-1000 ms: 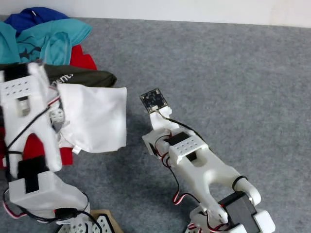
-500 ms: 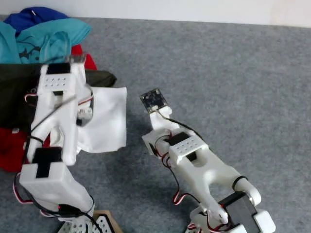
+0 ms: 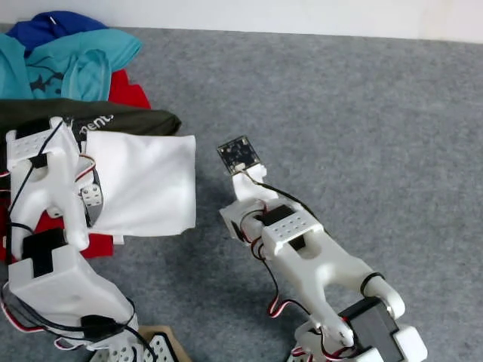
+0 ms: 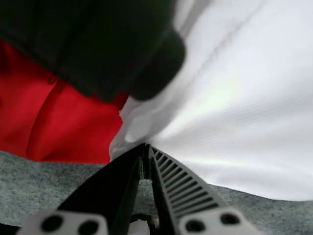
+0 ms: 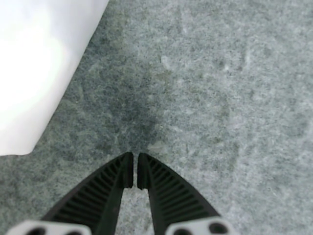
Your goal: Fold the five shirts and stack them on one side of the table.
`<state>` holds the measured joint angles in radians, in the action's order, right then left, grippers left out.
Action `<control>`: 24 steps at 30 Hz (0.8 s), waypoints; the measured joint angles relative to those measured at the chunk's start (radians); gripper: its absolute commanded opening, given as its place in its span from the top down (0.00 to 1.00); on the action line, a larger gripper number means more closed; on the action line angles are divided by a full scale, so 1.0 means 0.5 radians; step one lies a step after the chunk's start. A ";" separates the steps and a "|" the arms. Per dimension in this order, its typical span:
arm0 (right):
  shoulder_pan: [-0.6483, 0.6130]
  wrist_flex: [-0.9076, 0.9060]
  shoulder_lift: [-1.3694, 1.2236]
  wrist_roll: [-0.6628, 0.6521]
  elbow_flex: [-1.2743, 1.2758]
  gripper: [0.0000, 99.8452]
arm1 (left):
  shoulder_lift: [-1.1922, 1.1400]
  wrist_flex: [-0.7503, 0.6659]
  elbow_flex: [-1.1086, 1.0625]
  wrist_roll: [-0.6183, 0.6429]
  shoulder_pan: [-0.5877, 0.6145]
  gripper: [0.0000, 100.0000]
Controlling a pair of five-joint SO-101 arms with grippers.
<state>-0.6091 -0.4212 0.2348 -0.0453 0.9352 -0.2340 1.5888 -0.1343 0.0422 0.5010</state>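
The left hand [image 4: 145, 149] is closed, pinching the edge of the white shirt [image 4: 234, 112] beside the red shirt [image 4: 58, 122], while the right hand [image 5: 135, 169] is closed and empty above the grey surface [image 5: 220, 98].

Left pincer [image 4: 145, 149], right pincer [image 5: 132, 170] closed.

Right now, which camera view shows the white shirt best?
The high view: the white shirt shows most of its folded outline, an arm covering one edge. The left wrist view gives a close patch at the left gripper; the right wrist view catches one corner.
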 measured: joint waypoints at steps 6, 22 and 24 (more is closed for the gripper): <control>0.000 0.000 0.000 0.000 0.000 0.97 | 0.000 0.006 -0.037 0.000 0.040 0.99; -0.006 0.000 0.000 0.000 0.000 0.83 | 0.000 0.282 0.350 0.000 0.040 0.99; -0.018 0.000 0.000 0.006 0.000 0.81 | 0.000 0.295 0.411 0.000 0.040 0.99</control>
<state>-0.6183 -0.4212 0.2348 -0.0422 0.9352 -0.2340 1.7361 0.0713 0.0422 0.5209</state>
